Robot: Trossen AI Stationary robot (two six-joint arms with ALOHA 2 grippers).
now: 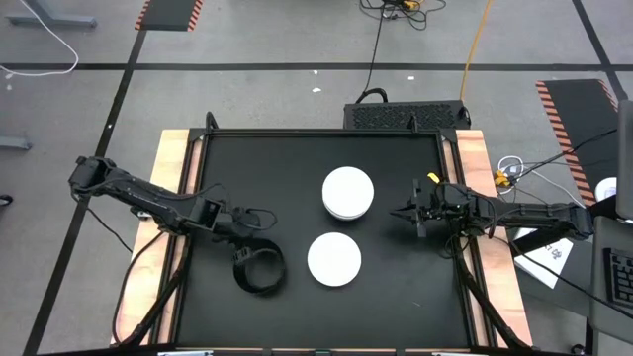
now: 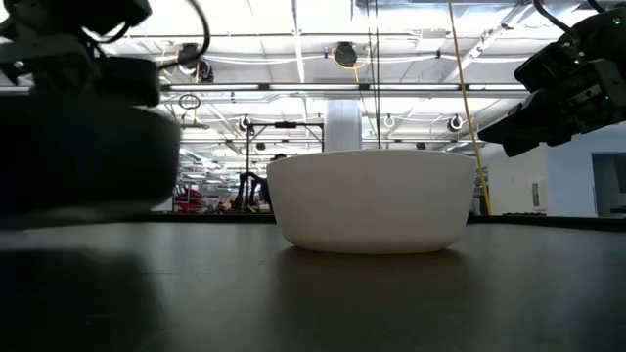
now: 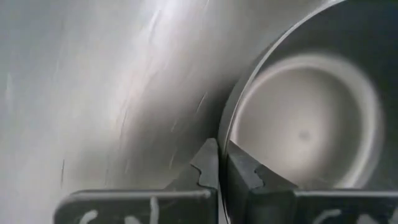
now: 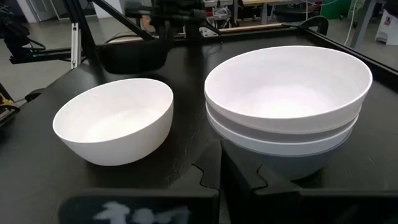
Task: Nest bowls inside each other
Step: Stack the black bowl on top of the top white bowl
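While you look down from above, your left gripper (image 1: 240, 240) sits over the near-left part of the black table (image 1: 396, 297), its fingers pinched on the rim of the black bowl (image 1: 259, 270); the left wrist view shows the two fingers (image 3: 208, 168) pressed together across that rim, one inside the bowl and one outside, with the pale inner floor of the bowl beyond them; from the low camera the black bowl (image 2: 83, 137) looms large at the picture's left, and whether it rests on the table or hangs just above it you cannot tell; your right gripper (image 1: 406, 213) waits over the right side of the table, fingers pressed together and holding nothing, pointing toward the stack of bowls (image 1: 347, 192); that stack stands near the middle of the table, a white bowl (image 4: 287, 87) on top, nested into more bowls, of which the lowest you can see is a light grey bowl (image 4: 280, 163); how many lie in the stack you cannot tell; a single white bowl (image 1: 333, 259) stands upright on its own, nearer the front edge than the stack, apart from it, and just to the right of the black bowl
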